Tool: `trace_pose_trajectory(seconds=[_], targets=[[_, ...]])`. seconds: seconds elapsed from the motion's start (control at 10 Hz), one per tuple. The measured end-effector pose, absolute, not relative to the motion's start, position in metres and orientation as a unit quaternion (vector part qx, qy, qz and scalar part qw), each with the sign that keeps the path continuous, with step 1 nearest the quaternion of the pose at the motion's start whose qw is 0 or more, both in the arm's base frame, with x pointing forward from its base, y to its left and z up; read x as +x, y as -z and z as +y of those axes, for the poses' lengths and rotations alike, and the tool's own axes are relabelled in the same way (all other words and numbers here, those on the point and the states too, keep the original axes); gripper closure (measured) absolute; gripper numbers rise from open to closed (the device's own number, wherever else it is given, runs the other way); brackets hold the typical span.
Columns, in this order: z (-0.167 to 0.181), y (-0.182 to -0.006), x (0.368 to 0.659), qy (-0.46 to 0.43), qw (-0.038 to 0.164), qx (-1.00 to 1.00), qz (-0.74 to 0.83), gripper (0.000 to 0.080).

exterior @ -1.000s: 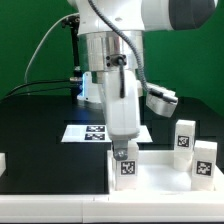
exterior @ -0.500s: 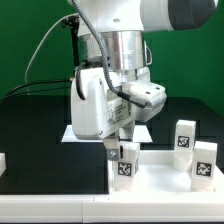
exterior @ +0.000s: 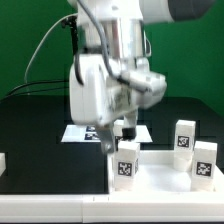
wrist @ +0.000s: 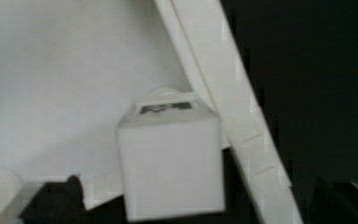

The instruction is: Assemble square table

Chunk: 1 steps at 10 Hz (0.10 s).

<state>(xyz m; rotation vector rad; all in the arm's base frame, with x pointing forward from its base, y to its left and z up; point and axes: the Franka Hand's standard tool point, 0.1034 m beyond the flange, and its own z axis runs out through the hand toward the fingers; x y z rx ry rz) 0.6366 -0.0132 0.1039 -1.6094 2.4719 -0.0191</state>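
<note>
Exterior view: from the left I see the marker board (exterior: 88, 131) on the black bench (exterior: 35, 125), then my tool (exterior: 120, 134) spread open, clear of a leg (exterior: 126, 164) standing on the square table (exterior: 160, 178), with two more legs (exterior: 183, 136) at the right.

White square table slab (exterior: 150, 172), white legs (exterior: 126, 160) with black-and-white square tags, black surface (exterior: 35, 125), white marker board (exterior: 80, 132) printed with black tags, green backdrop (exterior: 30, 40), white and grey robot arm (exterior: 110, 60)
</note>
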Motion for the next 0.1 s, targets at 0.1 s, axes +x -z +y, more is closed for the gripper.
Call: trace_pose_trajectory(seconds=[0.1], targets=[[-0.0159,-0.1004,0.6326,0.013,0.078,-0.571,0.817,0.0154]])
